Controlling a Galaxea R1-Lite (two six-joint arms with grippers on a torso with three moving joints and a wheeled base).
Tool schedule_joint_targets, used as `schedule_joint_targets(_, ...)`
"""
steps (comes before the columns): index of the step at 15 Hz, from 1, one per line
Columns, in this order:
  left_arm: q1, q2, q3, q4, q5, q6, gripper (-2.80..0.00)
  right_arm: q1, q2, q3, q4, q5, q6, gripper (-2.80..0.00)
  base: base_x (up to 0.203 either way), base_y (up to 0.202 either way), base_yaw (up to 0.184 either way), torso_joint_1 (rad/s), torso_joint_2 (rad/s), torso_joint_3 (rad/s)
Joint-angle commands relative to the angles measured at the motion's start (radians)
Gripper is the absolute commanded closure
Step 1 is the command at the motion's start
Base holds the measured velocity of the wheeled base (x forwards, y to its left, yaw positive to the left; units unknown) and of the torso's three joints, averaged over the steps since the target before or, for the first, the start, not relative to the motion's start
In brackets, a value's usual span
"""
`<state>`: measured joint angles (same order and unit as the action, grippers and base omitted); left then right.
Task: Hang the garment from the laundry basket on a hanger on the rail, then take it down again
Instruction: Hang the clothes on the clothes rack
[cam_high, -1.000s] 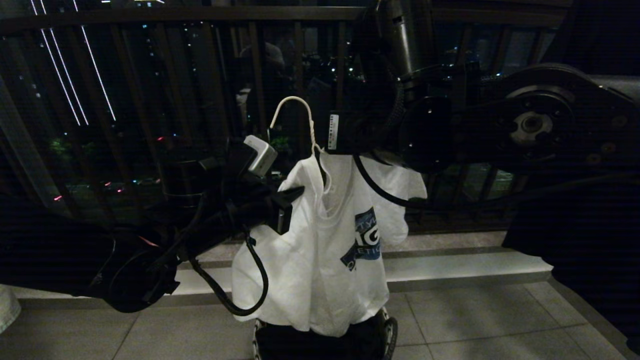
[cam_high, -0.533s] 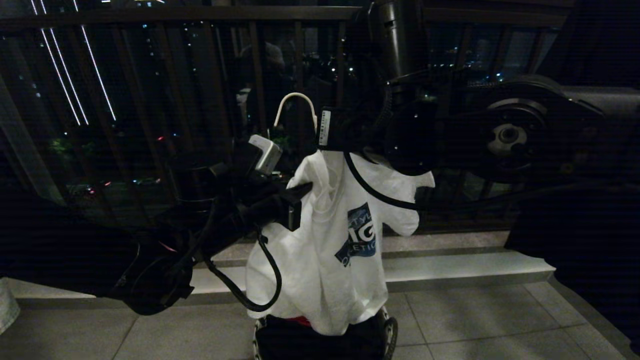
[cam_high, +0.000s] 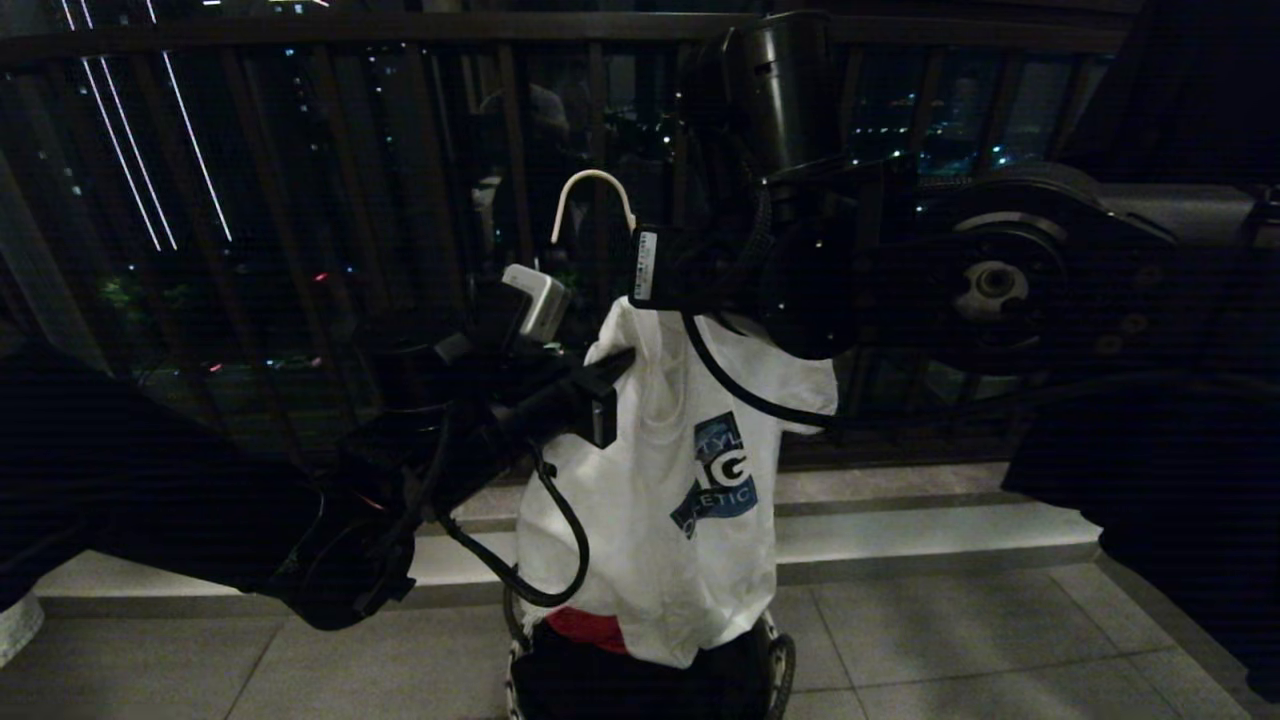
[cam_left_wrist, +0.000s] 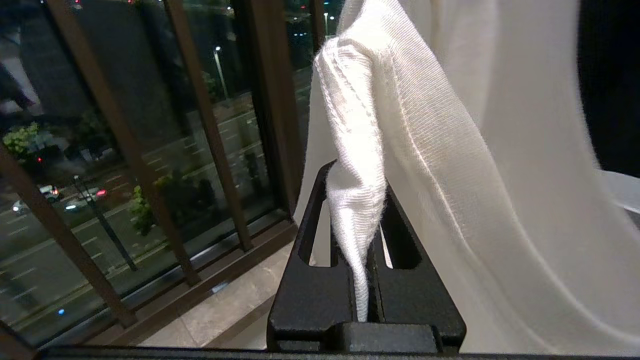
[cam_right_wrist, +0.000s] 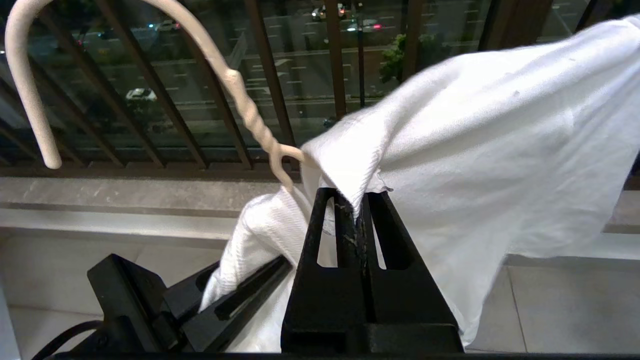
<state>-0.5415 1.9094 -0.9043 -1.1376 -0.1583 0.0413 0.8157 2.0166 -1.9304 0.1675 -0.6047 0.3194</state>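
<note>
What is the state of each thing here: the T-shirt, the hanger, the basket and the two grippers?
T-shirt: on the hanger, held up over the basket, pinched by both grippers.
Hanger: inside the shirt's neck, hook free, on no rail.
Basket: on the floor under the shirt, something red inside.
Left gripper: shut on a fold of the shirt.
Right gripper: shut on the shirt beside the hanger's neck.

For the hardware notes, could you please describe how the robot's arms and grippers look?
Both arms are black with round joint housings and looping black cables. The left gripper carries a silver-grey box; the right gripper has flat, slotted, tapering black fingers and a white label.
</note>
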Motion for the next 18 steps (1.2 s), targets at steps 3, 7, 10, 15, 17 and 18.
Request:
schedule_joint_targets(3, -0.006, 0.001, -0.001, -0.007, -0.001, -0.018, 0.0, 0.017, 0.011, -0.002, -0.014, -0.003, 0.0, 0.0, 0.0, 0.0, 0.0, 0.0, 0.0, 0.0)
schedule_joint_targets(7, -0.008, 0.009, 0.001, -0.075, -0.001, -0.037, 0.0, 0.017, 0.011, -0.001, -0.013, -0.004, -0.002, 0.0, 0.0, 0.0, 0.0, 0.0, 0.0, 0.0)
schedule_joint_targets(10, -0.008, 0.011, 0.0, -0.086, -0.001, -0.04, 0.0, 0.017, 0.011, -0.001, -0.013, -0.004, -0.02, 0.0, 0.0, 0.0, 0.0, 0.0, 0.0, 0.0)
schedule_joint_targets(15, -0.006, 0.011, -0.016, -0.086, 0.011, -0.046, 0.0, 0.019, 0.008, 0.002, -0.013, -0.018, -0.02, -2.8, 0.0, 0.0, 0.0, 0.0, 0.0, 0.0)
schedule_joint_targets(17, -0.005, 0.005, -0.022, -0.086, 0.016, -0.052, 0.0, 0.023, 0.002, 0.013, -0.01, -0.041, -0.02, -2.8, 0.0, 0.0, 0.0, 0.0, 0.0, 0.0)
schedule_joint_targets(18, -0.003, 0.005, -0.025, -0.086, 0.016, -0.054, 0.0, 0.023, -0.012, 0.03, -0.009, -0.051, -0.02, -2.8, 0.0, 0.0, 0.0, 0.0, 0.0, 0.0)
